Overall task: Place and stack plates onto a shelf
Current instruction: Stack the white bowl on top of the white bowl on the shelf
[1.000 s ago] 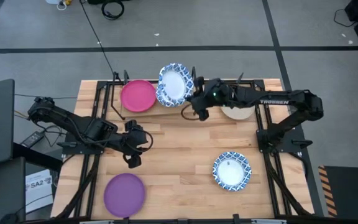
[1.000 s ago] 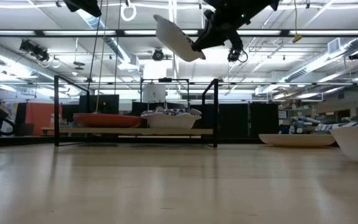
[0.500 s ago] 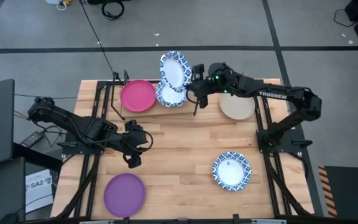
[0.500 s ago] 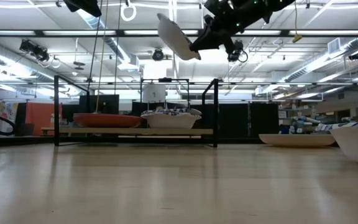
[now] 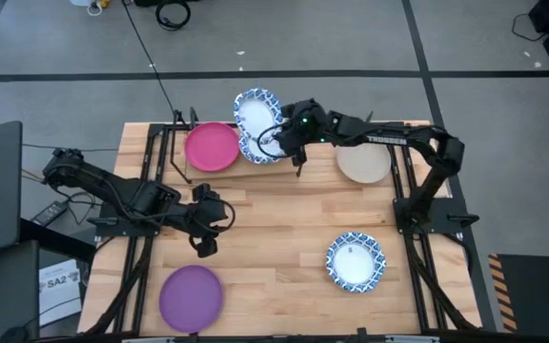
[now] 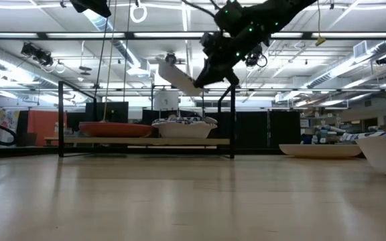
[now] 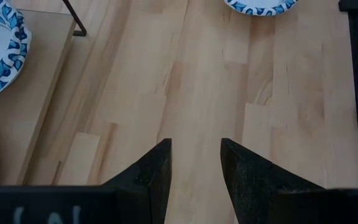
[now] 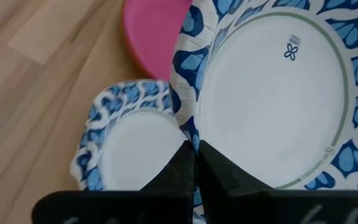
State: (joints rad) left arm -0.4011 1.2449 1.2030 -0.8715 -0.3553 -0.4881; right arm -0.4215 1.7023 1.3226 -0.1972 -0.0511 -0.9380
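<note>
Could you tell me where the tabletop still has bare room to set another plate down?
Bare wood lies mid-table, between the purple plate and the patterned plate, though the idle left gripper sits at its left edge. The shelf is crowded: pink plate, a patterned plate, and the right gripper holding another plate above it.

A large lab or industrial workshop hall. In the low view, rows of ceiling strip lights (image 6: 354, 63) and exposed ducts run across the upper frame, with dark partitions and cluttered benches at mid-height behind. From above, a grey concrete floor (image 5: 351, 38) marked with dark tape lines (image 5: 255, 73) fills the top, cables (image 5: 165, 13) lie at upper centre, and a wooden surface (image 5: 284, 229) carries the robot arms' black mounting frames.
</note>
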